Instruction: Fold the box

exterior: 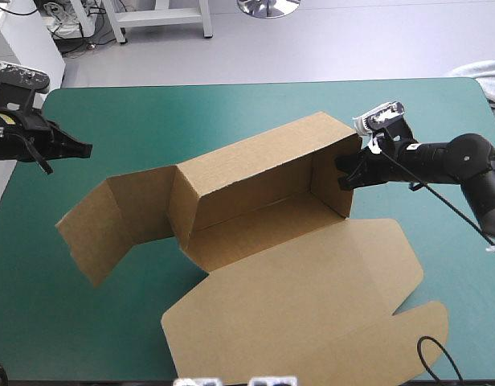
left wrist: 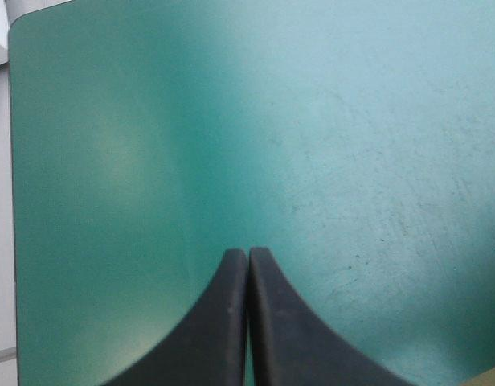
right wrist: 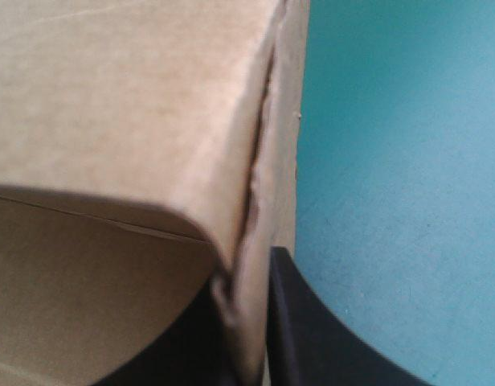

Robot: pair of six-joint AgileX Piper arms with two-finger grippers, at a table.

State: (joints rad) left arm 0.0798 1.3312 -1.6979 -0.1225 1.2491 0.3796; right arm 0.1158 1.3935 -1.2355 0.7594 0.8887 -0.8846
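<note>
Brown box (exterior: pixel 255 181) end wall pinched in right tool (exterior: pixel 342 173), left tool (left wrist: pixel 247 256) closed, empty, over teal-green cover (left wrist: pixel 352 121).

Teal-green table cover (exterior: pixel 231 108), pale grey floor (exterior: pixel 312 48) beyond.

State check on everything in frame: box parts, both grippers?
box: partly folded, long wall and right end wall raised
lid: lying flat, open
left end flaps: splayed outward, not tucked
left gripper: shut, empty, clear of the box
right gripper: shut on the box's right end wall
</note>
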